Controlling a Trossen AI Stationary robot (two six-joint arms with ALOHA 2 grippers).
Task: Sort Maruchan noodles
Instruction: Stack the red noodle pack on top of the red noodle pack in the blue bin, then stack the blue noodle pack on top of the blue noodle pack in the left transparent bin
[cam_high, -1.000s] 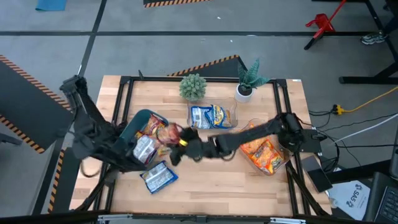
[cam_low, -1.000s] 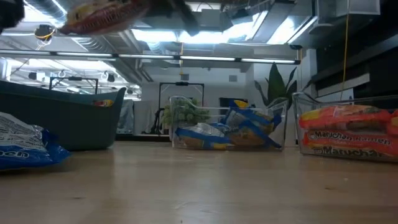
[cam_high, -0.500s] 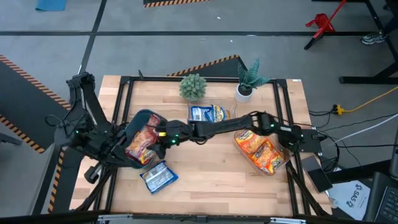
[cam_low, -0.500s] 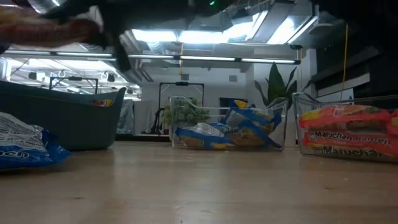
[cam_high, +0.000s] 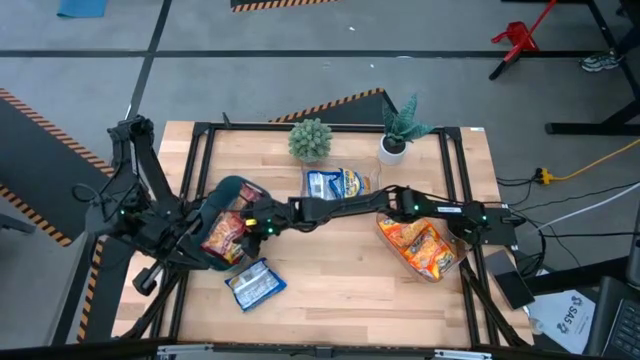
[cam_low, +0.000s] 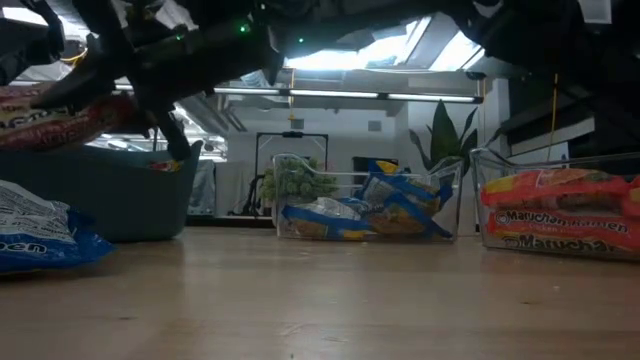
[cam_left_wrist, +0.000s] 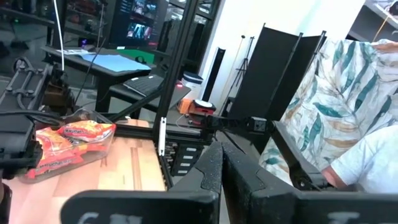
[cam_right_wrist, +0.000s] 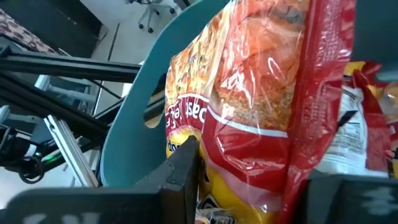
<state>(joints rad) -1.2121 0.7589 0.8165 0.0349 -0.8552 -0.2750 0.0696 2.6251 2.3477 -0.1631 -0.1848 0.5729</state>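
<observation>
My right gripper (cam_high: 258, 224) reaches across over the dark teal bin (cam_high: 222, 190), fingers clamped on a red-brown Maruchan packet (cam_right_wrist: 261, 106), long axis along my fingers. Left gripper (cam_high: 195, 235) waits beside the bin; its fingers are shut. Loose blue packet (cam_high: 252, 285) lies just nearer, orange-packet tub (cam_high: 425, 250) far right.

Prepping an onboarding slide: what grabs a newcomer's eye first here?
The right arm stretched across the table, its claw over the dark teal bin at the left, gripping a red-brown noodle packet. Then the orange packets filling the clear tub at the right, and a blue-and-white packet lying loose on the wood.
</observation>
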